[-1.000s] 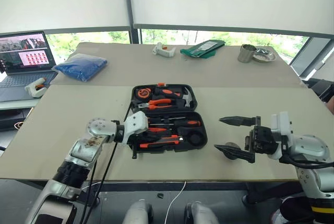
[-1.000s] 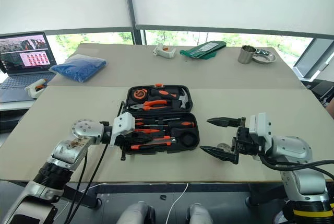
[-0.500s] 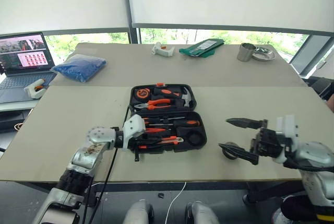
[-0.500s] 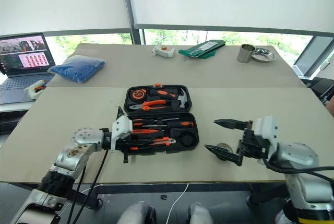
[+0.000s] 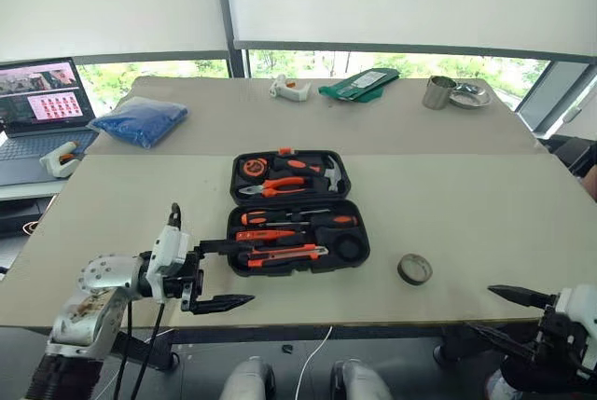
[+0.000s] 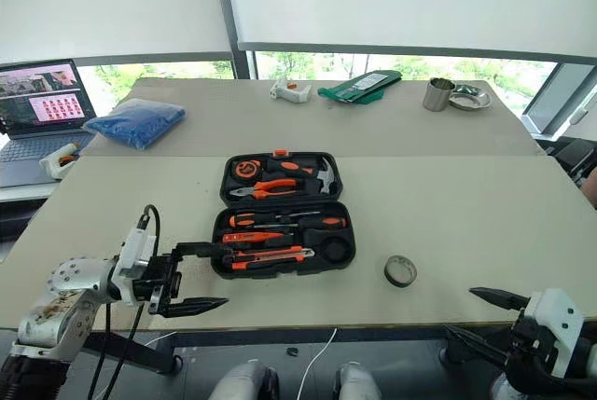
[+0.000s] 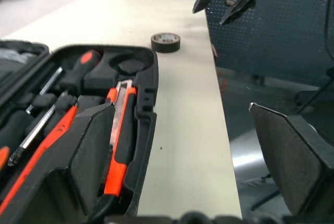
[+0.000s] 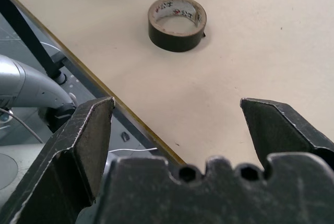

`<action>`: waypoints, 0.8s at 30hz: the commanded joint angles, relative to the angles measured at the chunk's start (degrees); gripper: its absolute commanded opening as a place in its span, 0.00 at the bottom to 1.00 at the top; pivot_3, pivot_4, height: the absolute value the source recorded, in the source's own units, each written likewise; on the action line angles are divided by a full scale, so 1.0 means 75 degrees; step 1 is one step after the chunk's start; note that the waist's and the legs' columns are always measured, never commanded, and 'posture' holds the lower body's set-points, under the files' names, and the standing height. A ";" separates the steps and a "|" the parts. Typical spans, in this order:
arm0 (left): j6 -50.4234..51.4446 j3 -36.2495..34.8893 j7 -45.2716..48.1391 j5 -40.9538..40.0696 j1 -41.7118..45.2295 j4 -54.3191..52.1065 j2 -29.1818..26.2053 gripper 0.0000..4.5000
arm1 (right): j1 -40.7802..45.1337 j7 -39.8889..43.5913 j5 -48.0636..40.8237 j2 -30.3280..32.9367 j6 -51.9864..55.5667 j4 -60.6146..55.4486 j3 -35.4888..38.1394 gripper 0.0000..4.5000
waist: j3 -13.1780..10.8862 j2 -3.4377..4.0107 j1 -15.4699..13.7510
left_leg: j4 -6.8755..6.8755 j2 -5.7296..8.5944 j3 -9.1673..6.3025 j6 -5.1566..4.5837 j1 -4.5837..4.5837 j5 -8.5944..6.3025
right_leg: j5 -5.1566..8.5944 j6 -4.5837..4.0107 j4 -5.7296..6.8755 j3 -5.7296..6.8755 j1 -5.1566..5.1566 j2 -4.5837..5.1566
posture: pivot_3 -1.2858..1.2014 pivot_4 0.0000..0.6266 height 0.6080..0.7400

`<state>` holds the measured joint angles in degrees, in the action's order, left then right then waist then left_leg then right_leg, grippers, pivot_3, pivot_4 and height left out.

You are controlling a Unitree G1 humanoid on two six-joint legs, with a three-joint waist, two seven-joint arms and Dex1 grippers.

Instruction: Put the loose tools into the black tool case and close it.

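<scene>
The black tool case point(image 5: 347, 197) lies open mid-table. Its near half holds the utility knife point(image 5: 284, 255) and two orange-black screwdrivers point(image 5: 300, 220); the pliers and hammer sit in the far half. A dark tape roll point(image 5: 414, 268) lies loose on the table to the right of the case. My left gripper point(image 5: 227, 275) stands open and empty at the case's near left corner, its upper finger over the case edge. Beyond the table's front right edge hangs my right gripper point(image 5: 483, 310), open and empty, a short way from the tape roll point(image 8: 176, 22).
A blue bag point(image 5: 140, 120) and a laptop point(image 5: 37, 102) are at the far left. A white tool point(image 5: 291, 90), a green pouch point(image 5: 359, 84) and a metal cup point(image 5: 437, 92) line the far edge. The table's front edge runs just beneath both grippers.
My left gripper has opened and drawn back to the left from inside the case. My right arm has dropped back and to the right, off the tape roll and past the table edge.
</scene>
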<state>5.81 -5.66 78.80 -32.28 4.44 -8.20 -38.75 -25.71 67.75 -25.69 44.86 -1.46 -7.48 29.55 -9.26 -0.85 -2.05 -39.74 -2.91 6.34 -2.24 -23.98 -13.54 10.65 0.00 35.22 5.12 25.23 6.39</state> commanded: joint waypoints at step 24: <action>0.0385 0.0170 -0.0627 -0.0359 0.0248 -0.0705 0.0177 1.00 | 0.4198 -0.0878 0.1502 0.1756 0.3557 -0.1191 -0.4159 0.17 | -0.0007 0.0006 -0.0012 | -0.0003 0.0020 0.0013 -0.0094 -0.0046 -0.0044 | 0.0014 0.0091 -0.0028 0.0003 0.0026 -0.0014 | 0.52 0.24 1.00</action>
<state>9.34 -3.91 74.36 -34.61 5.65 -11.80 -37.46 4.83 60.72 -14.53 57.74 26.46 -15.49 -2.40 -9.31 -0.81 -2.14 -39.78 -2.76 6.44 -2.98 -24.32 -13.90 10.76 0.71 35.01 5.15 25.40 6.30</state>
